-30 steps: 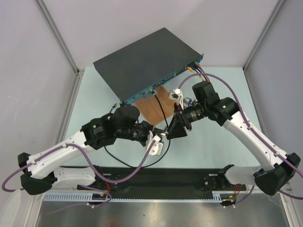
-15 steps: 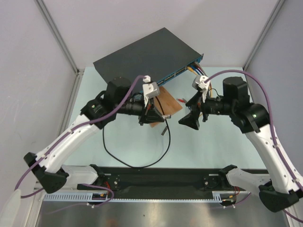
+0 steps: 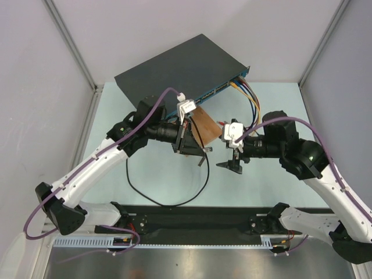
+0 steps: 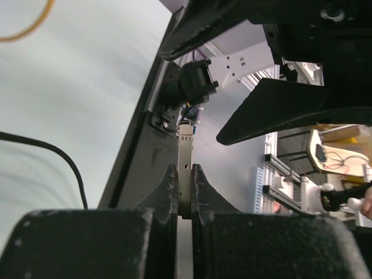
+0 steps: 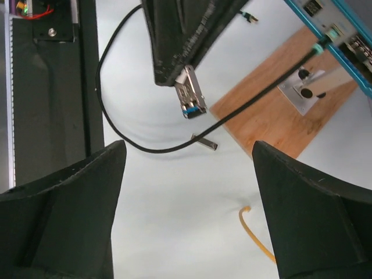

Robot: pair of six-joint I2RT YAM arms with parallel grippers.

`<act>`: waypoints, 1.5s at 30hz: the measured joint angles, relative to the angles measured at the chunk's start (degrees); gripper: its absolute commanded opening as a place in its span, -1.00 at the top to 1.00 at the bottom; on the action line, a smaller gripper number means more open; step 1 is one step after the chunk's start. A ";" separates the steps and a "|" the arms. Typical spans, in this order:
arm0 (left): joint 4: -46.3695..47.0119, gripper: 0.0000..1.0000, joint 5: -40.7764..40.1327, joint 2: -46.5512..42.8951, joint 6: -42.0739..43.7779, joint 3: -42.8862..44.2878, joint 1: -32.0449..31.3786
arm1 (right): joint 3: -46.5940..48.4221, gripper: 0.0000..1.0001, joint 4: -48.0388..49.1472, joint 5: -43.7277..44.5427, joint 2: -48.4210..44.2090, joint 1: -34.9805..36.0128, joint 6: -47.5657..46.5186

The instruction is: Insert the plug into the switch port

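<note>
The switch is a flat black box at the back, its teal port face turned toward the arms; the face also shows in the right wrist view. My left gripper hangs above the near edge of the wooden board, short of the port face. It is shut on the plug, a thin silver metal piece with a blue-marked tip. My right gripper is open and empty, its fingers wide apart over the bare table, to the right of the left gripper.
A brown wooden board with a small metal plate lies in front of the switch. A black cable loops across the table and runs into a port. A small loose metal piece and orange cables lie nearby.
The left gripper rose a little over the board with the plug. The right gripper came up a little too.
</note>
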 measured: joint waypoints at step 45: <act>6.64 0.99 7.85 -0.66 -11.65 -7.41 1.86 | -2.80 0.49 2.45 13.79 1.44 14.69 -15.32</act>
